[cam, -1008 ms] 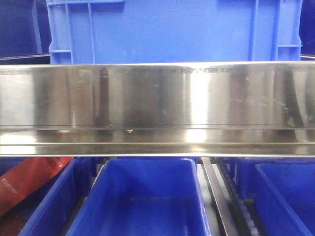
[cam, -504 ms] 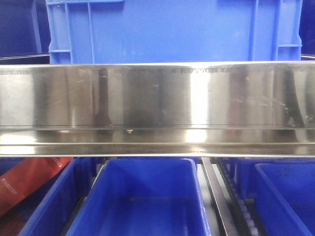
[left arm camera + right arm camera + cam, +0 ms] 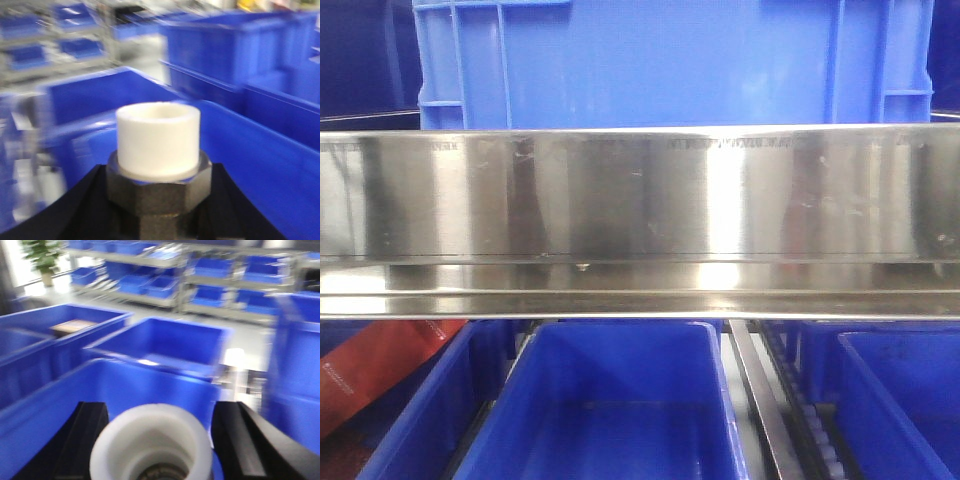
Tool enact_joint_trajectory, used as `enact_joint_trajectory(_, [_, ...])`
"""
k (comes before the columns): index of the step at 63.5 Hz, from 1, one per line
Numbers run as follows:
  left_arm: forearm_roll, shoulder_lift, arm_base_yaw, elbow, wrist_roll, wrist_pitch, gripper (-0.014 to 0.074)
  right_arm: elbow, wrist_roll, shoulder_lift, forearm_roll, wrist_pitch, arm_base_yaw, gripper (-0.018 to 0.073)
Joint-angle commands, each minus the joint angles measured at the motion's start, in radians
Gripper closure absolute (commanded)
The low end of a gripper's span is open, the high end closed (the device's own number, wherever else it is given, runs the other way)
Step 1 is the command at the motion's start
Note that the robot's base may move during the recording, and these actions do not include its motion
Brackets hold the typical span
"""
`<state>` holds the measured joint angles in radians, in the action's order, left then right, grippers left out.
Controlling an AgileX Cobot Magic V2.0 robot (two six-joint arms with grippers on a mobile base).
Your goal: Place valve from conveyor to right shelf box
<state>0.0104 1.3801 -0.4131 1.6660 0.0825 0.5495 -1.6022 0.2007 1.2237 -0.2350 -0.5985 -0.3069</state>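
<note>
In the left wrist view my left gripper (image 3: pixel 158 172) is shut on a valve (image 3: pixel 158 140). The valve stands upright, with its white cap above a dark metal hex nut (image 3: pixel 158 192), between the black fingers (image 3: pixel 85 210). In the right wrist view my right gripper (image 3: pixel 159 410) is shut on a second valve (image 3: pixel 151 422). I see this one end-on, as an open white cap between the black fingers (image 3: pixel 240 440). Its metal body is mostly hidden. Both grippers are over blue boxes. The conveyor is out of view. Neither gripper shows in the front view.
The front view shows a shiny steel shelf rail (image 3: pixel 640 200), a big blue crate (image 3: pixel 670 60) above it and open blue boxes (image 3: pixel 620 400) below. Both wrist views are blurred. Blue boxes (image 3: pixel 260 150) surround the left gripper. A blue box wall (image 3: pixel 150 380) lies under the right gripper, with shelving (image 3: pixel 200 270) behind.
Only the reflections on the steel rail have shifted slightly in the front view. The bins and the rail have not moved.
</note>
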Motion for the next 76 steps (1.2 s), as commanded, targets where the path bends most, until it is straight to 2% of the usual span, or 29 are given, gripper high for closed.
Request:
enact_joint_trajectory(1, [0.007,0.08,-0.041,0.076,0.003,-0.032,0.0708,-0.054,0.008,0.066,-0.004,0.052,-0.043,0.0712])
enact_joint_trajectory(11, [0.012,0.225,-0.08,0.129,0.003,-0.032,0.0708,-0.062,0.008,0.187,-0.004,0.049,-0.073,0.0712])
enact_joint_trajectory(23, [0.032,0.323,-0.082,0.128,0.003,-0.019,0.0707,-0.062,0.008,0.3,-0.03,0.033,-0.075,0.0712])
enact_joint_trajectory(27, [0.032,0.343,-0.082,0.128,0.003,-0.012,0.0682,-0.062,0.008,0.33,-0.032,0.023,-0.075,0.0711])
enact_joint_trajectory(33, [0.034,0.353,-0.082,0.128,0.003,-0.012,0.0552,-0.062,0.008,0.36,-0.032,0.007,-0.075,0.0679])
enact_joint_trajectory(36, [0.034,0.355,-0.082,0.128,0.003,-0.01,0.0453,-0.062,0.008,0.372,-0.032,-0.002,-0.075,0.064])
enact_joint_trajectory(43, [0.034,0.355,-0.082,0.128,0.003,-0.006,0.023,-0.062,0.008,0.38,-0.032,-0.019,-0.075,0.0478])
enact_joint_trajectory(47, [0.034,0.355,-0.082,0.128,0.003,0.001,0.0115,-0.062,0.008,0.381,-0.032,-0.019,-0.075,0.0343])
enact_joint_trajectory(53, [0.034,0.355,-0.082,0.128,0.003,0.007,0.0029,-0.062,0.008,0.379,-0.032,-0.021,-0.075,0.0173])
enact_joint_trajectory(57, [0.034,0.353,-0.082,0.128,0.003,0.007,0.0013,-0.062,0.008,0.374,-0.032,-0.025,-0.075,0.008])
enact_joint_trajectory(61, [0.034,0.346,-0.082,0.131,0.003,0.011,0.0017,-0.064,0.008,0.364,-0.032,-0.029,-0.075,0.0048])
enact_joint_trajectory(71, [0.034,0.304,-0.082,0.153,0.003,0.057,0.0017,-0.064,0.008,0.304,-0.032,-0.031,-0.075,0.0076])
enact_joint_trajectory(76, [0.032,0.272,-0.082,0.153,0.003,0.079,0.0036,-0.064,0.008,0.263,-0.032,-0.033,-0.075,0.0139])
